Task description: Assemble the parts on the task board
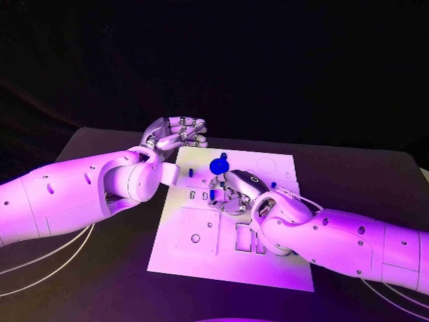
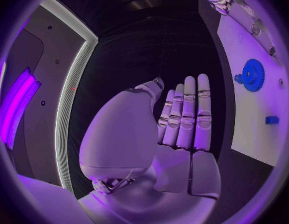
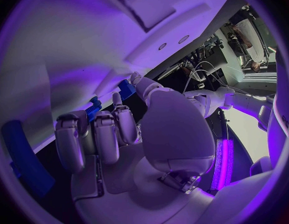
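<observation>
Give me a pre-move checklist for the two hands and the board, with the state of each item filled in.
1. Left hand free of parts: ok. In its wrist view the fingers lie straight together with nothing in them.
2. Left hand clear of the task board: ok, it sits off the board's far left corner.
3. Right hand over the board: ok, it is low above the middle.
4. Right hand holding a part: cannot tell. A small blue piece shows at its fingertips, but the grip is hidden.
5. Blue gear on the board: ok, just beyond the right hand.
6. Gear seated fully: cannot tell.
</observation>
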